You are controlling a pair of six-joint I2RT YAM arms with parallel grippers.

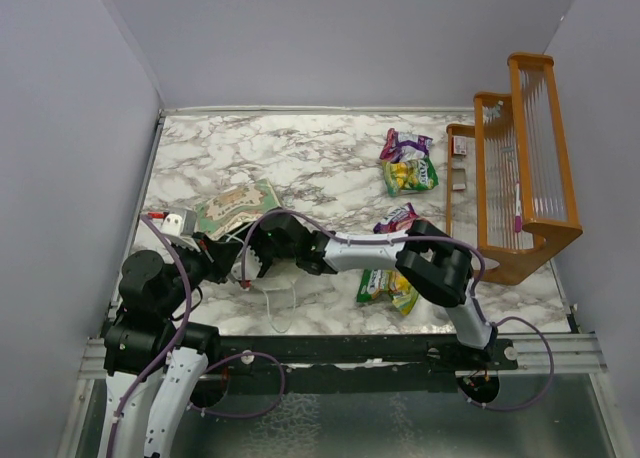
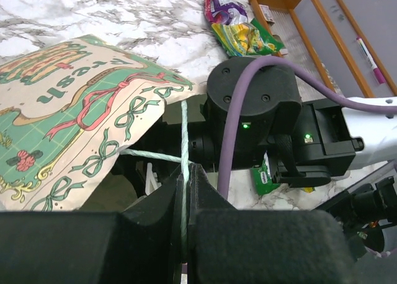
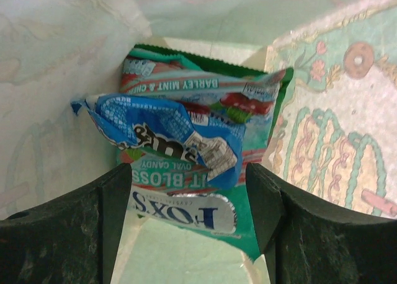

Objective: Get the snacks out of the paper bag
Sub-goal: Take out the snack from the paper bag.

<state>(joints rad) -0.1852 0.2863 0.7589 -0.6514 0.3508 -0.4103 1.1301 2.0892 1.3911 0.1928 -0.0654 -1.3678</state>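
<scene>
Fingers (image 2: 155, 219) of the left gripper (image 2: 186, 191) are clenched on the thin string handle (image 2: 183, 135) of the paper bag (image 2: 74, 110), which lies at the near left of the marble table (image 1: 300, 158). Inside the bag's white mouth the right gripper (image 3: 186, 197) stands released and wide, its fingers (image 3: 118, 203) flanking a blue packet (image 3: 155, 135) that lies on a teal packet (image 3: 205, 85). Right of the bag, on the table, a green-yellow packet (image 1: 388, 286) lies nearest, with a purple-pink packet (image 1: 396, 218) just beyond it. Farther off, two more snacks (image 1: 408, 173) sit touching, near a wooden rack (image 1: 525, 168) at the far right
</scene>
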